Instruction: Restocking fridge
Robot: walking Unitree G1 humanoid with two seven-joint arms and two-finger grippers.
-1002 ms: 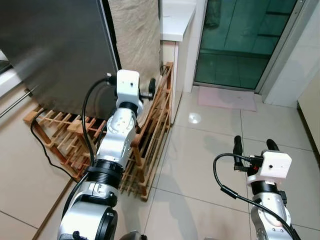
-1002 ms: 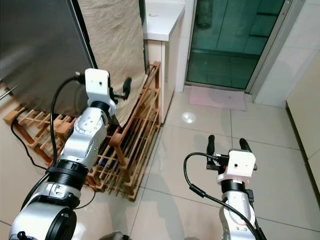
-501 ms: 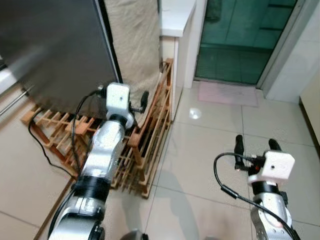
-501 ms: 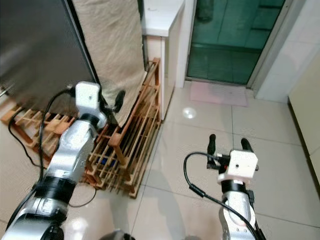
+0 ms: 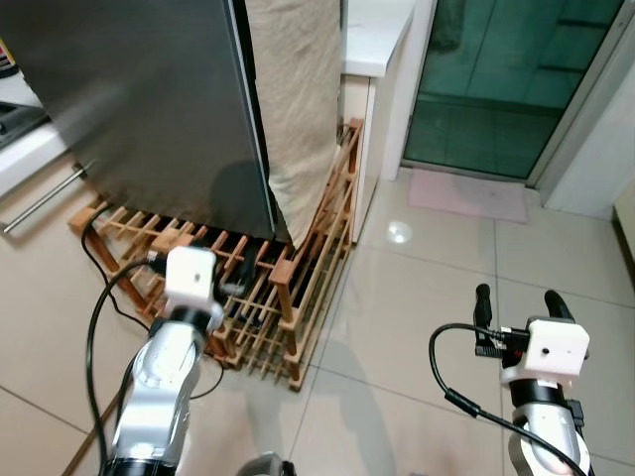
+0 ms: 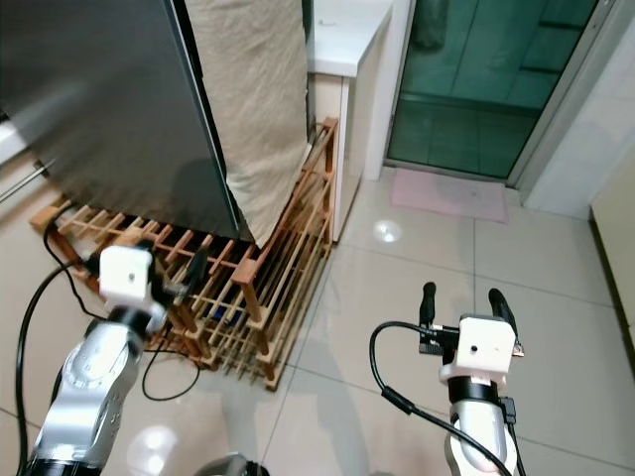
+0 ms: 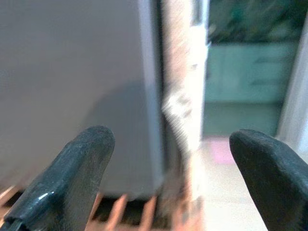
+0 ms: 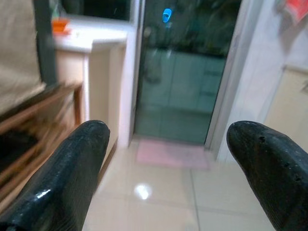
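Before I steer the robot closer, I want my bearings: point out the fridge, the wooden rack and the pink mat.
fridge [image 5: 149, 99], left eye view, middle of its grey side.
wooden rack [image 5: 288, 288], left eye view, near corner post.
pink mat [image 5: 466, 193], left eye view, its middle.

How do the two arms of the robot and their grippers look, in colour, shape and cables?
Both arms are silver metal with rounded, jointed segments. Each wrist carries a white box-shaped module, and a black cable loops from it down along the arm. The left gripper and right gripper each have two long black fingers with rounded, slightly glossy tips.
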